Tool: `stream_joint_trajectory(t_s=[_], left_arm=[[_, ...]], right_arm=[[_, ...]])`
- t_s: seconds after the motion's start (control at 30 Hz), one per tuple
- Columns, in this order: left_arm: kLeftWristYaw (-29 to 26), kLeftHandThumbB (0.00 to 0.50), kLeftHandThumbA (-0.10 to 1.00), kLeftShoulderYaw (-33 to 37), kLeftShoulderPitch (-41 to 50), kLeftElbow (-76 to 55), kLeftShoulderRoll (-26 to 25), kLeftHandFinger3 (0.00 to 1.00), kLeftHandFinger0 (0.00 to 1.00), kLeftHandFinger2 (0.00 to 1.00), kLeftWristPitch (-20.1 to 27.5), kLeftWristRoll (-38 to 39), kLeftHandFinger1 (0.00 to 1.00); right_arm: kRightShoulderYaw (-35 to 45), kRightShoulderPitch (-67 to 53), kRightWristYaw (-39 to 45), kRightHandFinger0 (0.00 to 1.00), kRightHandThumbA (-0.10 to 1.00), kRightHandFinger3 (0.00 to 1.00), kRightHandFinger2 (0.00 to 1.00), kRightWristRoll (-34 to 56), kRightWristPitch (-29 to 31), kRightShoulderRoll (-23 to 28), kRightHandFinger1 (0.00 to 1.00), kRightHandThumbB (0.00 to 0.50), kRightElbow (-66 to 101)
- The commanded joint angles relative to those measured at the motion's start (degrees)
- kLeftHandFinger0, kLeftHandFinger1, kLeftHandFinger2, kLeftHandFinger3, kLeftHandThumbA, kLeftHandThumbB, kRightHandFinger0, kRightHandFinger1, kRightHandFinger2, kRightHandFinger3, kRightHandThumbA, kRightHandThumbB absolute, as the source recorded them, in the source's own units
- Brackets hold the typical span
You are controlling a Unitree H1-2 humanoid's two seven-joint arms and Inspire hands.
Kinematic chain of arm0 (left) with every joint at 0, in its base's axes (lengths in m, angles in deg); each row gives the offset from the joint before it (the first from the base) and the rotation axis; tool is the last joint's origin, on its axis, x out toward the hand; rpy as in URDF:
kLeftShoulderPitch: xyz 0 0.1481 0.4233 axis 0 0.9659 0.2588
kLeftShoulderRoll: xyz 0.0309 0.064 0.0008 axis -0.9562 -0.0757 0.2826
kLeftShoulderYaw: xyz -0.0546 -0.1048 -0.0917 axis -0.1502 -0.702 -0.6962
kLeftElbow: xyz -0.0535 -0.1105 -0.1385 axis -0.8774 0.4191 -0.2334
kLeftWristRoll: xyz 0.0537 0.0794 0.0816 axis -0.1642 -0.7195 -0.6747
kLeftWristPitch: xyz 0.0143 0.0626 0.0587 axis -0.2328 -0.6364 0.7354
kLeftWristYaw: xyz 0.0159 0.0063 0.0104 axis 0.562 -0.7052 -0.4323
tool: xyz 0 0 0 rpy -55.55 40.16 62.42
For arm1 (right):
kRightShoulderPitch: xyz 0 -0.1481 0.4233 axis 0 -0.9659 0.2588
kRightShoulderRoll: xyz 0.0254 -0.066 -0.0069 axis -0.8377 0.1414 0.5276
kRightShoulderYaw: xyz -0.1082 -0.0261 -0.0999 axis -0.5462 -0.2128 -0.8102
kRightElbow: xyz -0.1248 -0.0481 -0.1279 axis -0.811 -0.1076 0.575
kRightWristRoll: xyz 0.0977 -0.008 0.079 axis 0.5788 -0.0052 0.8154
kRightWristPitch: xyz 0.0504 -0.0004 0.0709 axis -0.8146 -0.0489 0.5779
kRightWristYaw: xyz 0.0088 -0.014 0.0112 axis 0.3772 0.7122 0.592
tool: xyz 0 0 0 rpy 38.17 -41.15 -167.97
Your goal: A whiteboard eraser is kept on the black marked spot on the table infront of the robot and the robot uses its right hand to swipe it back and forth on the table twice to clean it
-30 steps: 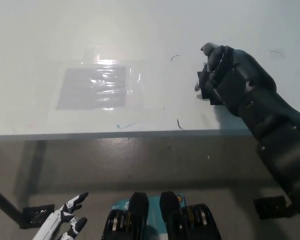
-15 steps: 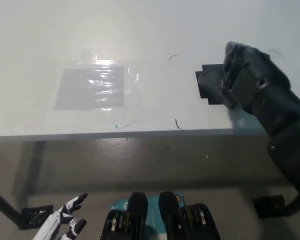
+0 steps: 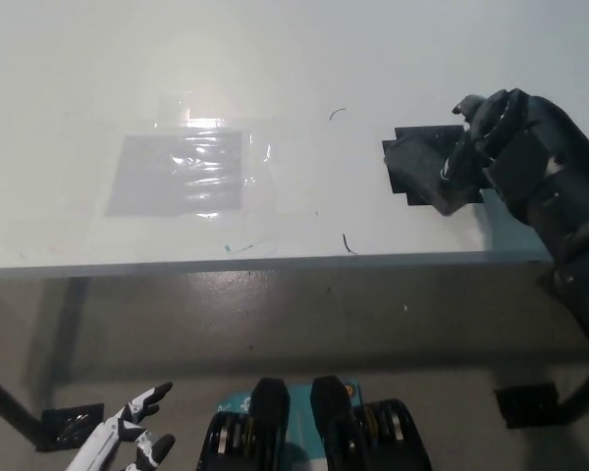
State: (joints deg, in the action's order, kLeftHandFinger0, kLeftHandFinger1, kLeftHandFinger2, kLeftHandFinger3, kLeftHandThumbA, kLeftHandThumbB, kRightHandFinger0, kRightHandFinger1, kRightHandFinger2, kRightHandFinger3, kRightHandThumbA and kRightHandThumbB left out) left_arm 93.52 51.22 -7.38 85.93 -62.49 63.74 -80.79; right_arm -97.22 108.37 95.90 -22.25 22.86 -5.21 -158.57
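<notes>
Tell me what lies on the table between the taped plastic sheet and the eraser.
In the head view, only bare white table with two small curved dark marks separates the plastic sheet from the eraser by the right hand.

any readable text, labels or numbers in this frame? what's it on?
None readable.
Table: only short pen squiggles, no letters.
Taped plastic sheet: blank, with glare.
Eraser under the right hand: no visible label.
Left hand, resting low: no markings legible.
</notes>
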Motion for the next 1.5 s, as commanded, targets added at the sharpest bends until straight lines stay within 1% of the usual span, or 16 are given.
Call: stream_joint_trajectory(t_s=[0.0,0.03,0.13,0.17,0.2,0.27,0.4,0.53,0.7,0.83,1.03,1.13,1.33,1.37,1.43,1.47], left_arm=[[0.45,0.371,0.78,-0.18,0.09,-1.34,-1.66,1.0,1.0,1.0,1.93,-0.79,1.0],[0.31,0.366,0.77,-0.16,0.09,-1.42,-1.71,1.0,1.0,1.0,2.05,-1.34,1.0],[0.42,0.37,0.75,-0.04,-0.5,-1.18,-1.89,1.0,1.0,1.0,2.26,-1.75,1.0],[0.39,0.374,0.73,-0.02,-0.52,-1.16,-1.88,1.0,1.0,1.0,2.32,-1.86,1.0],[0.37,0.375,0.73,0.0,-0.53,-1.11,-1.85,1.0,1.0,1.0,2.36,-1.85,1.0],[0.19,0.375,0.72,0.06,-0.68,-1.14,-1.86,1.0,1.0,1.0,2.33,-2.34,1.0],[0.04,0.379,0.72,0.12,-0.56,-1.28,-1.86,1.0,1.0,1.0,2.37,-2.95,1.0],[0.13,0.377,0.71,0.13,-0.49,-1.44,-1.84,1.0,1.0,1.0,2.33,-2.83,1.0],[0.09,0.375,0.71,-0.12,-0.56,-1.92,-1.97,1.0,1.0,1.0,1.8,-2.9,1.0],[0.11,0.375,0.71,0.01,-0.38,-1.77,-1.93,1.0,1.0,1.0,2.13,-2.92,1.0],[0.21,0.375,0.72,-0.13,-0.24,-1.76,-2.06,1.0,1.0,1.0,1.91,-2.56,1.0],[0.23,0.372,0.72,-0.02,-0.38,-1.61,-2.03,1.0,1.0,1.0,1.95,-2.7,1.0],[0.15,0.378,0.73,0.01,-0.56,-1.81,-2.07,1.0,1.0,1.0,2.04,-2.99,1.0],[0.15,0.378,0.73,0.0,-0.54,-1.9,-2.07,1.0,1.0,1.0,1.88,-3.07,1.0],[0.34,0.369,0.71,0.13,-0.59,-2.1,-2.06,1.0,1.0,1.0,1.47,-2.96,1.0],[0.5,0.37,0.71,0.22,-0.74,-2.17,-2.02,1.0,1.0,1.0,1.09,-2.8,1.0]], right_arm=[[2.69,1.87,0.53,1.0,1.0,1.0,1.0,3.47,3.2,-0.17,1.0,0.246,1.26],[3.37,2.28,-0.21,1.0,1.0,1.0,1.0,3.76,2.59,-0.32,1.0,0.281,1.28],[7.32,3.18,-0.48,1.0,1.0,1.0,1.0,6.78,3.51,-0.01,1.0,0.28,1.81],[7.74,3.57,0.6,1.0,1.0,1.0,1.0,6.81,5.18,0.13,1.0,0.218,2.29],[8.08,3.92,1.63,1.0,1.0,1.0,1.0,7.0,6.68,0.3,1.0,0.206,2.79],[7.88,5.04,0.07,1.0,1.0,1.0,1.0,6.18,5.37,-0.03,1.0,0.253,2.64],[9.28,6.3,0.48,1.0,1.0,1.0,1.0,7.46,4.18,-0.07,1.0,0.252,2.91],[8.08,7.52,-0.51,1.0,1.0,1.0,1.0,6.32,2.67,-0.27,1.0,0.295,2.3],[7.1,8.82,-0.05,1.0,1.0,1.0,1.0,5.9,3.32,-0.14,1.0,0.251,2.22],[5.65,7.7,1.05,1.0,1.0,1.0,1.0,5.28,3.24,-0.19,1.0,0.266,2.05],[4.82,5.37,1.39,1.0,1.0,1.0,1.0,6.0,4.68,-0.85,1.0,0.186,2.72],[3.25,4.99,0.92,1.0,1.0,1.0,1.0,4.66,2.39,-1.68,1.0,0.249,1.36],[2.23,2.45,-1.04,1.0,1.0,1.0,1.0,4.68,0.19,-3.77,1.0,0.282,0.19],[2.14,2.21,-0.94,1.0,1.0,1.0,1.0,4.72,0.08,-4.04,1.0,0.273,0.13],[3.02,0.72,0.36,1.0,1.0,1.0,1.0,5.97,2.96,-4.36,1.0,0.207,0.24],[3.53,-0.1,0.13,1.0,1.0,1.0,1.0,6.5,4.43,-4.53,1.0,0.21,0.39]])
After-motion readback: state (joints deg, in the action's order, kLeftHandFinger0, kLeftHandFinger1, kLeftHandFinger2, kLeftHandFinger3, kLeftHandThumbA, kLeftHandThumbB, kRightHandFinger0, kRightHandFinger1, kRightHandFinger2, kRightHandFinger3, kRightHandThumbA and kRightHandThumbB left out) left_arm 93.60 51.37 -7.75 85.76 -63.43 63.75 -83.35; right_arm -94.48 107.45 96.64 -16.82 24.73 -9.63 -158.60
